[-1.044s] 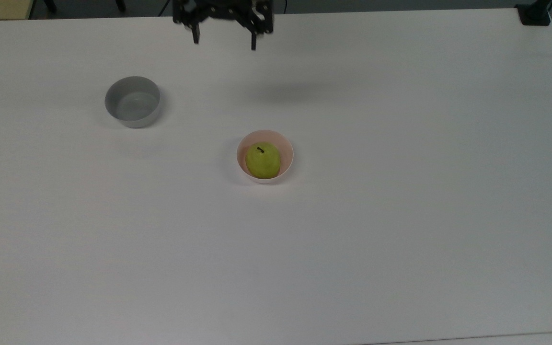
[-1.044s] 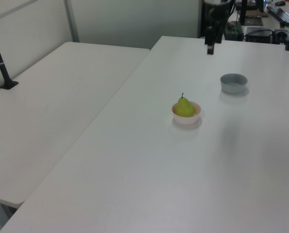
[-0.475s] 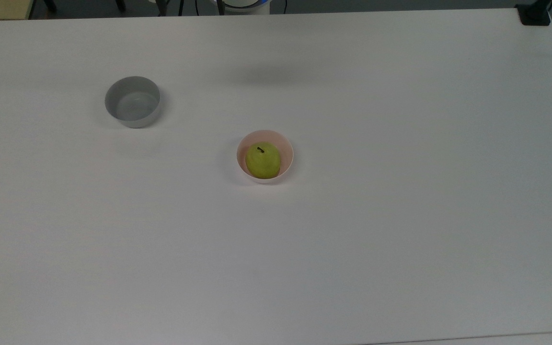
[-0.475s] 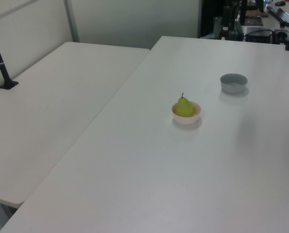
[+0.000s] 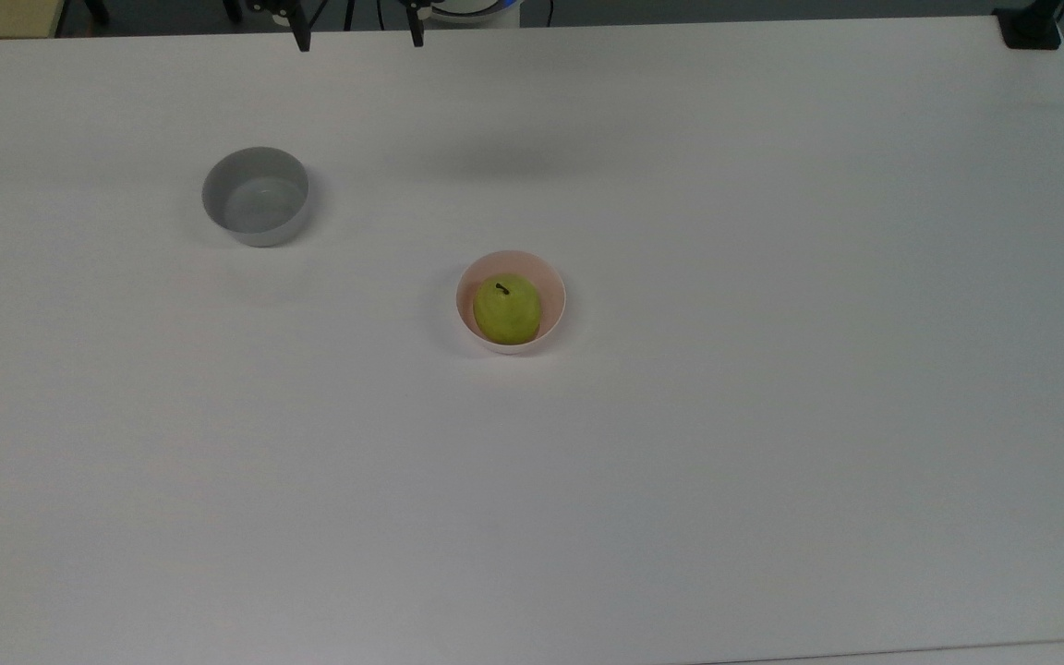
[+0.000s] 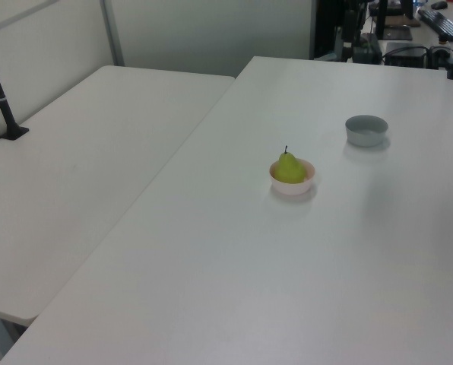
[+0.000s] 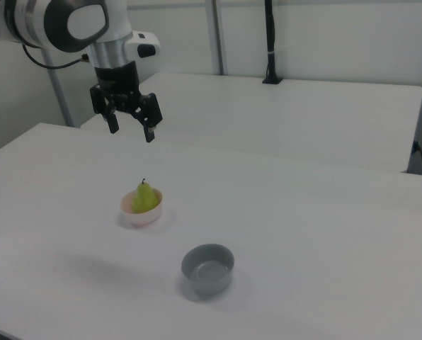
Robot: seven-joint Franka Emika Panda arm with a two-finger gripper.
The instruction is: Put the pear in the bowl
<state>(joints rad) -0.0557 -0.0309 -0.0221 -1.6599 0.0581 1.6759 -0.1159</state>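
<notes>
Gripper: the gripper [image 7: 131, 131] hangs in the air high above the table [image 7: 324, 234], its 2 black fingers [image 7: 149, 134] spread wide apart with nothing between them. In the right view it sits up and a little to the right view's left of the pear. In the top view its 2 fingertips [image 5: 302, 42] poke in at the upper edge, over the far side of the table.

Arm: the white and black arm [image 7: 76, 21] reaches in from the right view's upper left, with the wrist pointing down.

Pear: the yellow-green pear [image 5: 506, 309] sits inside the bowl, upright, its short dark stem [image 5: 501, 289] pointing up. In the left view the pear [image 6: 289, 168] rises above the rim.

Bowl: the pale pink bowl [image 5: 554, 282] stands near the middle of the table, well apart from the gripper. In the right view the bowl [image 7: 141, 213] lies below the fingers with clear air in between.

Grey bowl: the grey bowl [image 5: 255, 195] stands upright and holds nothing, well apart from the pink one, toward the top view's upper left. In the right view it [image 7: 207, 268] is nearer the camera than the pear.

Second table: another white table [image 6: 74, 175] stands just beside the first, on the left view's left.

Black pole: a black pole [image 6: 0, 99] is fixed at the far edge of that table.
</notes>
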